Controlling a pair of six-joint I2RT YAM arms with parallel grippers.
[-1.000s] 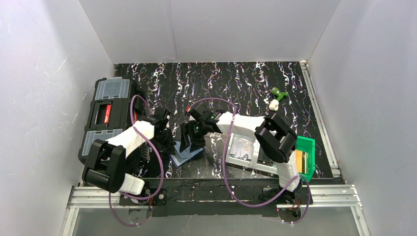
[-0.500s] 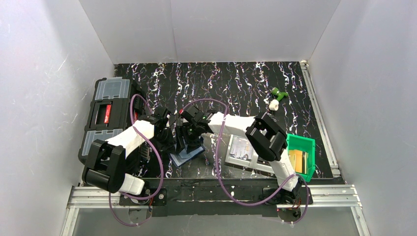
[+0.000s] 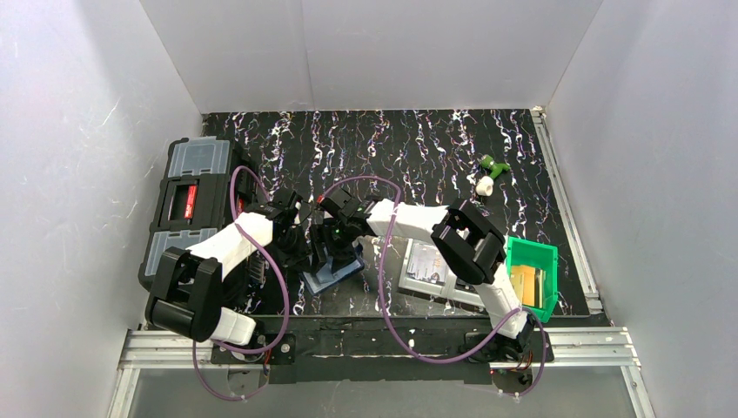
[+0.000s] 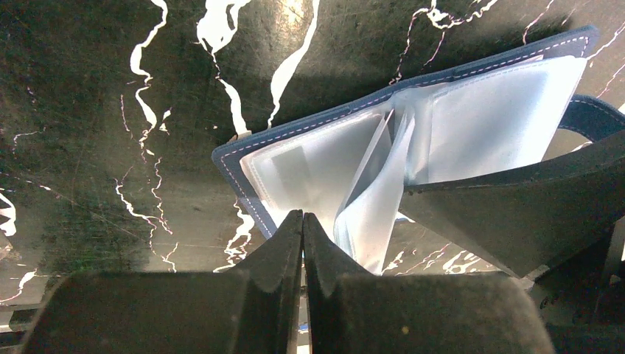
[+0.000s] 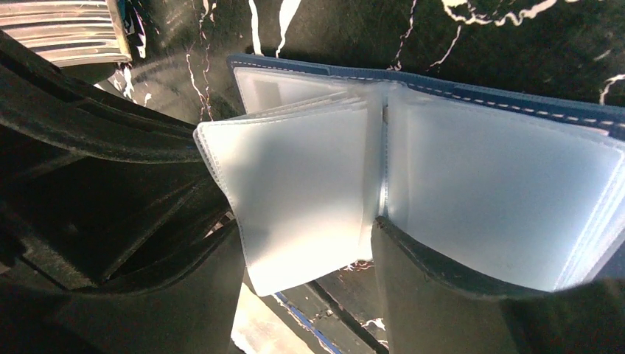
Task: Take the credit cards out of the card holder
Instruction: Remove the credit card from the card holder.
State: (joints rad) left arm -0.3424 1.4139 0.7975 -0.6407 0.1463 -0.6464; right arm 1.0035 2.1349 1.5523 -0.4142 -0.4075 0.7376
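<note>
The navy card holder (image 3: 335, 272) lies open on the black marbled table, pale blue sleeves up. In the left wrist view the card holder (image 4: 332, 155) lies just ahead of my left gripper (image 4: 302, 218), which is shut, its tips on the near edge of the left half. My right gripper (image 5: 309, 258) is open over the card holder (image 5: 501, 184), with loose sleeves fanned up between its fingers (image 5: 442, 295). In the top view both grippers, left (image 3: 303, 248) and right (image 3: 335, 244), crowd over it. No card clearly shows in the sleeves. Gold-tan flat pieces (image 3: 526, 283) stand in a green bin.
A black toolbox (image 3: 187, 205) stands at the left wall. A silvery flat case (image 3: 426, 261) lies right of the holder, the green bin (image 3: 546, 257) beyond it. A small green and white object (image 3: 489, 172) lies at the far right. White walls enclose the table.
My right arm has swung left and its open gripper has come down onto the card holder's sleeves. The left gripper has stayed put on the holder.
</note>
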